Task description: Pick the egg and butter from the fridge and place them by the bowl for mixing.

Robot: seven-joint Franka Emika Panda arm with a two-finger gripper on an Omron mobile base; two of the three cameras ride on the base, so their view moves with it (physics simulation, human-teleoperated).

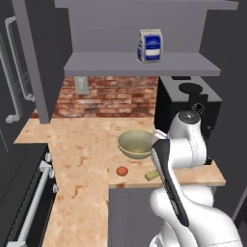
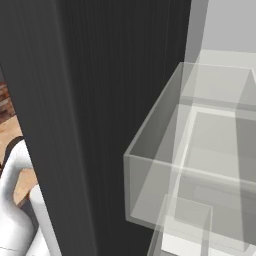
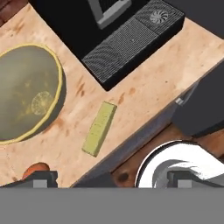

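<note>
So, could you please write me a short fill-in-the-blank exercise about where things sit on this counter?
1. The butter lies flat on the ____, untouched.
2. The egg rests just outside the ____.
3. The inside of the bowl is ____.
4. The claw above the counter is ____.

Missing words: counter; bowl; empty; open

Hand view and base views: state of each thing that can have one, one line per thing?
Gripper: open, holding nothing, above the counter edge.
Butter: lying flat on the counter, beside the bowl, not touching it.
Egg: resting on the counter in front of the bowl, apart from it.
Bowl: upright, nothing inside.
Fridge: door open, clear drawers showing.
Carton: upright on the shelf.
</note>
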